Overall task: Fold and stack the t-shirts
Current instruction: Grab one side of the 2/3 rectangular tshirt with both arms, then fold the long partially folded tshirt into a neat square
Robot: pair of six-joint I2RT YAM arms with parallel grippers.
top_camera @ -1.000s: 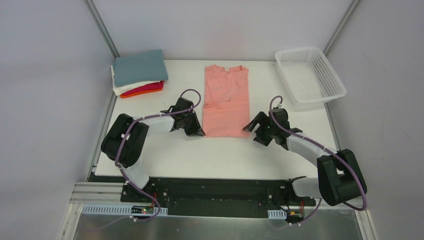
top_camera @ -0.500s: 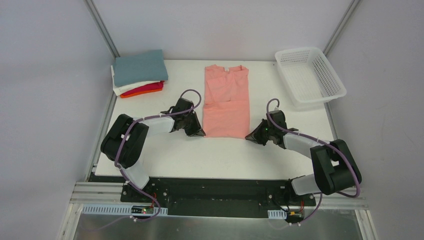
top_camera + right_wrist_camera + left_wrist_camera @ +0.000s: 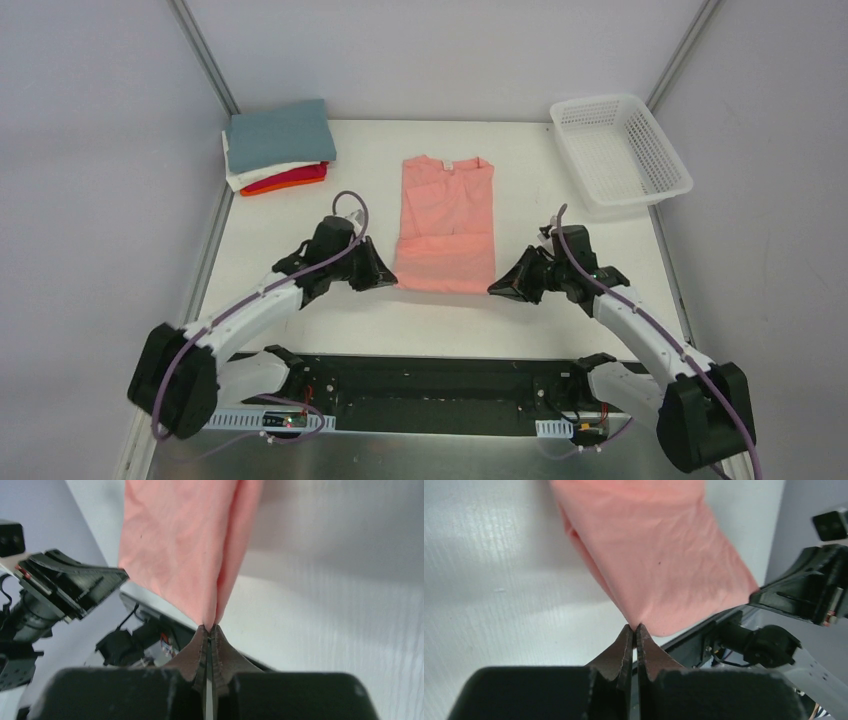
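A salmon-pink t-shirt [image 3: 446, 225] lies lengthwise in the middle of the table, sleeves folded in, its near hem raised. My left gripper [image 3: 388, 280] is shut on the shirt's near left corner [image 3: 636, 619]. My right gripper [image 3: 496, 289] is shut on the near right corner [image 3: 212, 615]. Both wrist views show the pink cloth stretching away from the pinched fingertips. At the table's far left corner sits a stack of folded t-shirts [image 3: 277, 146], grey-blue on top, then white, red and orange.
A white plastic lattice basket [image 3: 618, 151] stands at the far right corner. The white table [image 3: 560, 305] ends at a black rail near the arm bases. Grey walls enclose the sides and back.
The right gripper closed on the shirt's near right corner. Both arms then pulled toward the near edge and lifted, dragging the pink shirt a little nearer and raising its hem.
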